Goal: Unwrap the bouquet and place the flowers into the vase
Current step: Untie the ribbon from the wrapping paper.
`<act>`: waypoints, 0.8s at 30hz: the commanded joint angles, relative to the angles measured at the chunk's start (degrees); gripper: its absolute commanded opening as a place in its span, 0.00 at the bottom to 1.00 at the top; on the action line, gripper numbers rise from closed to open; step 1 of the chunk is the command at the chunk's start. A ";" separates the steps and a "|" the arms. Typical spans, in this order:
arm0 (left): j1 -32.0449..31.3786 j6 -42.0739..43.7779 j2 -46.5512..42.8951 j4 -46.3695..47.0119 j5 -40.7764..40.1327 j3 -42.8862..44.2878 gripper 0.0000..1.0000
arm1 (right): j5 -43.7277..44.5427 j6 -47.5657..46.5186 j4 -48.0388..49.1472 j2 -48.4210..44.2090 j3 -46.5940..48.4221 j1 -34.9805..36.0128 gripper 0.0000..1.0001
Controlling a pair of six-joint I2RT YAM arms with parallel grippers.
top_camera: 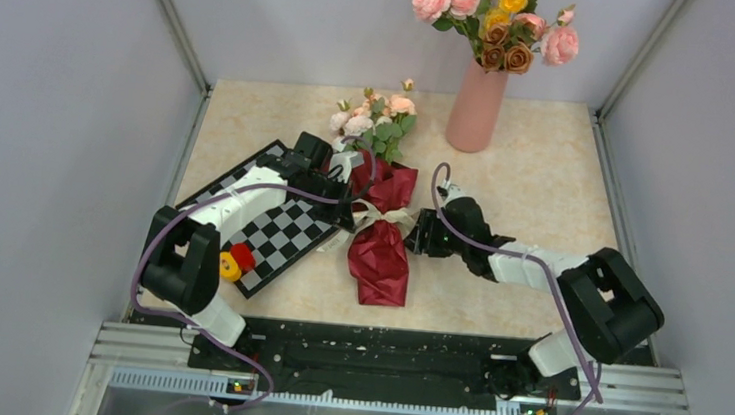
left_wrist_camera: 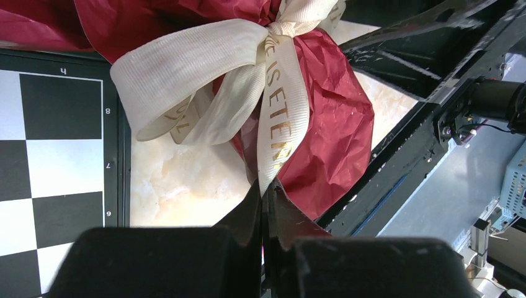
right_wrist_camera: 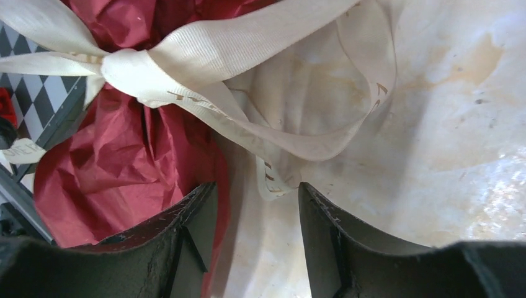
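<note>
At table [top_camera: 545,193] centre, between both arms: bouquet [top_camera: 379,239] flat, flowers [top_camera: 373,120] toward vase [top_camera: 476,107], near but apart. Looks light, soft; paper crinkly, probably tears easily; stems likely fragile. Ribbon [left_wrist_camera: 282,112] limp, best taken at loose tails. Left gripper [left_wrist_camera: 265,192] fingers pressed together, pinching one tail. Right gripper [right_wrist_camera: 257,194] fingers spread around other tail, no contact seen. Chessboard [top_camera: 281,230] edge close on left; open room on right.
</note>
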 commanded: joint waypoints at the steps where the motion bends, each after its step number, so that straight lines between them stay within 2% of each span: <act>1: 0.34 0.54 -1.02 -0.23 0.97 1.50 0.00 | 3.96 3.07 2.73 2.81 1.84 1.93 0.51; 8: 0.33 0.52 -1.10 -0.17 1.06 1.53 0.00 | 11.56 5.06 0.16 3.63 2.81 4.46 0.50; 13: 0.33 0.55 -1.16 -0.22 1.14 1.58 0.00 | 11.91 5.95 1.49 4.81 2.50 4.63 0.47; 17: 0.32 0.73 -1.35 -0.41 0.51 1.71 0.00 | 13.41 5.87 -0.71 4.79 3.67 4.89 0.39; 22: 0.52 0.39 -3.81 0.73 -3.19 0.99 0.00 | 16.34 3.06 -5.41 1.27 5.72 5.09 0.14; 24: 0.64 0.31 -4.61 1.47 -3.18 0.44 0.00 | 16.87 0.97 -9.22 -0.16 7.93 5.09 0.10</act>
